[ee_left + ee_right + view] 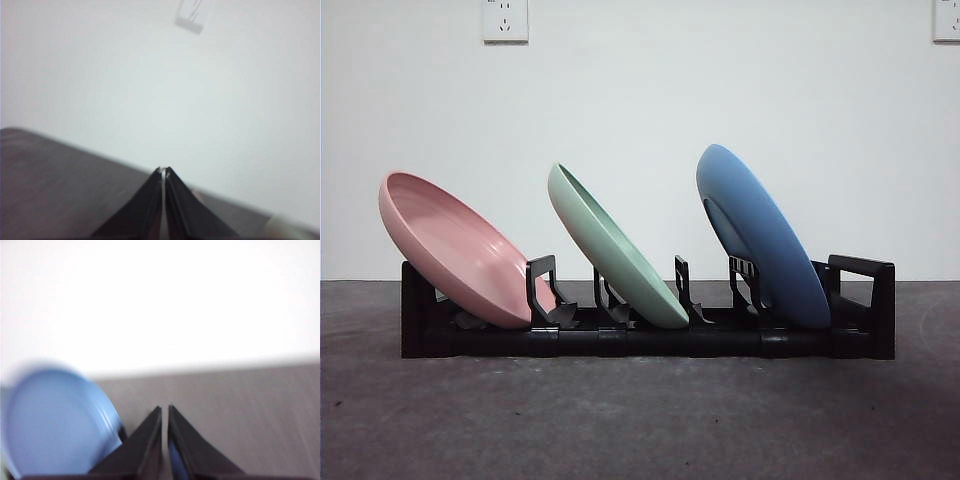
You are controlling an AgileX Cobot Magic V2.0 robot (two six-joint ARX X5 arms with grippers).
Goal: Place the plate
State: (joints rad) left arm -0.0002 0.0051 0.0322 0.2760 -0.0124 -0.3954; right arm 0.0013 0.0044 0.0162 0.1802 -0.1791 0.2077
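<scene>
- The table [620,420] is dark grey and runs back to a white wall [640,90]; two sockets [505,20] sit high on that wall, one toward each top corner of the front view.
- A long black rack [650,340] stands on the table well forward of its far edge, away from the wall, spanning most of the table's width as the front view shows it.
- Three plates lean in the rack, all tilted the same way, tops toward the table's left end: the pink plate [455,250] in the left slot, the green plate [615,250] in the middle slot, the blue plate [760,240] in the right slot. The three stand well apart from one another.
- The right gripper [165,410] has its two black jaws drawn nearly together, a thin slit between them, gripping nothing. The blue plate [55,425] shows blurred just beside it; whether jaw and plate touch I cannot tell.
- The left gripper [163,171] has its jaws pressed tip to tip, nothing between them, above bare table with the wall behind.
- Only the front view shows the whole rack and all three plates; neither gripper appears there. Only the wrist views show the jaws.
</scene>
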